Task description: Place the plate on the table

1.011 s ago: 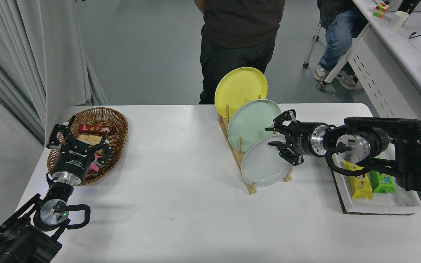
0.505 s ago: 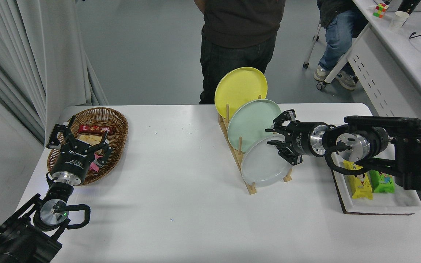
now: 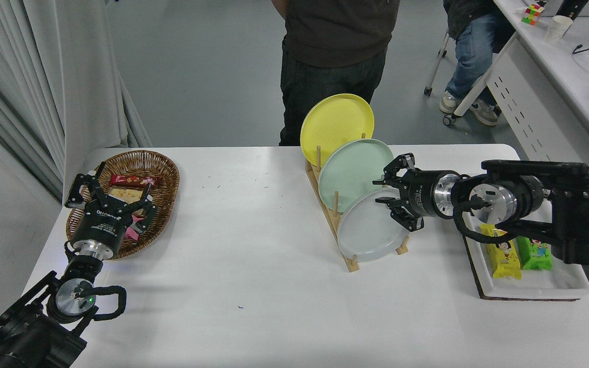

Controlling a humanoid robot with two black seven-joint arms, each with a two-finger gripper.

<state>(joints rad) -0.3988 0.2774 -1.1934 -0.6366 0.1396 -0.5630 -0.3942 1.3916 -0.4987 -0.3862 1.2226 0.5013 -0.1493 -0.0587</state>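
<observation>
The plate [image 3: 368,232], pale grey, stood on edge in the nearest slot of a wooden rack [image 3: 331,214], leaning back against the mint-green plate [image 3: 353,171], with the yellow plate [image 3: 335,120] in the farthest slot. The right gripper [image 3: 391,197] had reached in from the right, level with the grey plate's upper right rim. Its jaws stood partly closed, one above and one below, right at the rim; whether either touched it could not be told. The upper one sat close beside the green plate's right edge.

Left of the rack the white surface [image 3: 243,245] lay open across its whole middle, and the near strip in front of the rack was bare as well. The rack's upright pegs flanked the grey plate low down, and the green plate stood directly behind it. To the right, the robot's forearm crossed above a white tray [image 3: 529,289] with a dark edge, holding a yellow packet [image 3: 501,255] and a green packet [image 3: 534,254], well clear of the rack and close to the surface's right edge.

At the far left a wicker basket [image 3: 164,174] held snacks, and the left gripper [image 3: 113,197] was parked over its near side, jaws spread. A person in dark clothes [image 3: 333,46] stood just beyond the far edge behind the rack, and another sat farther right.
</observation>
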